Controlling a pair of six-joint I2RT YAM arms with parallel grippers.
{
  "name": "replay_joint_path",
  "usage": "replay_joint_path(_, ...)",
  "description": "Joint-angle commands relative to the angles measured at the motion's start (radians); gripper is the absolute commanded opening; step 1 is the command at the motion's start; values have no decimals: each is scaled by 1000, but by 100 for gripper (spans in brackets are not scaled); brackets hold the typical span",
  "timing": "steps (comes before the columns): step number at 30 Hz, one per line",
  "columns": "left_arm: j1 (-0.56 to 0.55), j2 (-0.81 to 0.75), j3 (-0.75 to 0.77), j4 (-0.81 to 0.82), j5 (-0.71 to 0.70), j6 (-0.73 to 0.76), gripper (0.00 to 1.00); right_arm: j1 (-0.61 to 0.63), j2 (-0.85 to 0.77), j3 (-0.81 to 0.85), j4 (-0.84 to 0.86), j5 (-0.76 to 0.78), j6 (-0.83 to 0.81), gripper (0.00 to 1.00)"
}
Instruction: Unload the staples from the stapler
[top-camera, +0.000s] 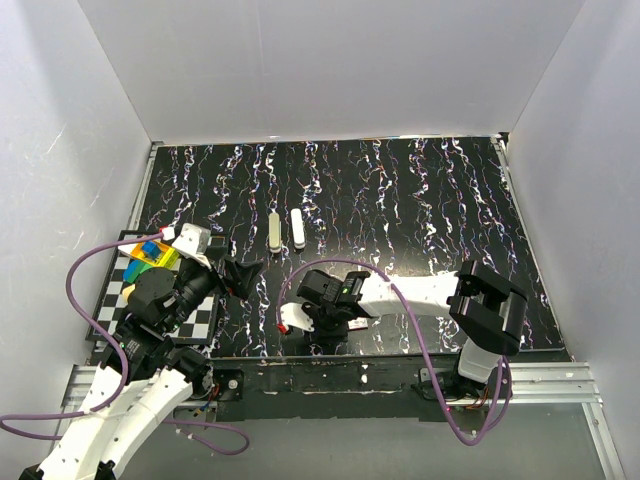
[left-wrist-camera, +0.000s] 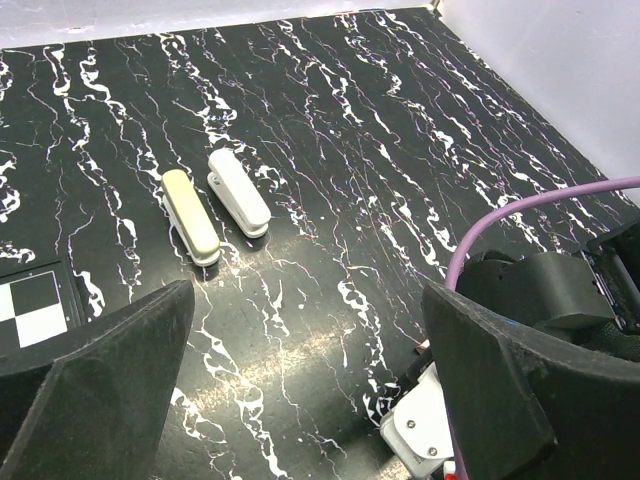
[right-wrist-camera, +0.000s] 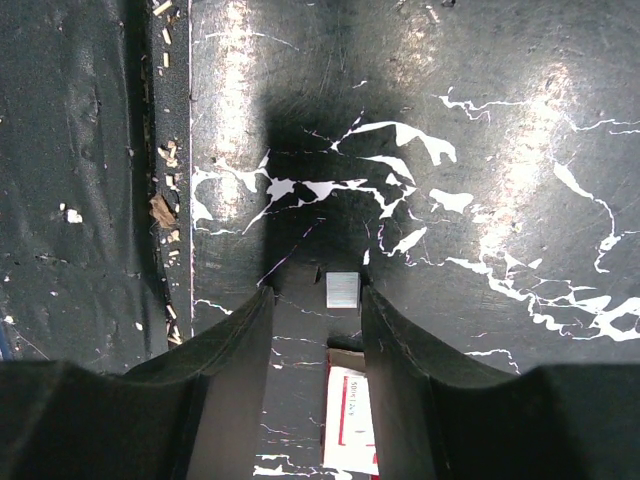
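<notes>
Two small staplers lie side by side near the middle of the table, both closed: a beige stapler (top-camera: 275, 232) (left-wrist-camera: 191, 216) and a white stapler (top-camera: 297, 228) (left-wrist-camera: 238, 192). My left gripper (top-camera: 240, 272) (left-wrist-camera: 308, 292) hovers wide open short of them, nothing between its fingers. At the table's near edge my right gripper (top-camera: 322, 325) (right-wrist-camera: 315, 290) points down with its jaws apart. A short silver strip of staples (right-wrist-camera: 342, 289) lies on the table between its fingertips, close to the right one. A white box with red print (right-wrist-camera: 350, 420) lies under the same gripper.
A checkerboard card (top-camera: 205, 320) (left-wrist-camera: 35, 305) and colourful blocks (top-camera: 150, 255) sit at the left near corner. Wood-coloured crumbs (right-wrist-camera: 162, 208) line the seam along the table's near edge. White walls enclose the marbled black table (top-camera: 420, 200).
</notes>
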Motion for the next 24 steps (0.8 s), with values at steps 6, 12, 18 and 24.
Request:
replay_joint_path(6,11,-5,7,-12,0,-1,98,-4,8,36,16,11,4,44)
replay_joint_path(12,11,-2,5,-13,2,-1,98,-7,8,33,33,29,17,39)
replay_joint_path(18,14,-1,5,-13,3,-1,98,-7,14,37,47,34,32,29)
replay_joint_path(24,14,1,5,-13,3,-1,98,-9,11,44,49,48,43,20)
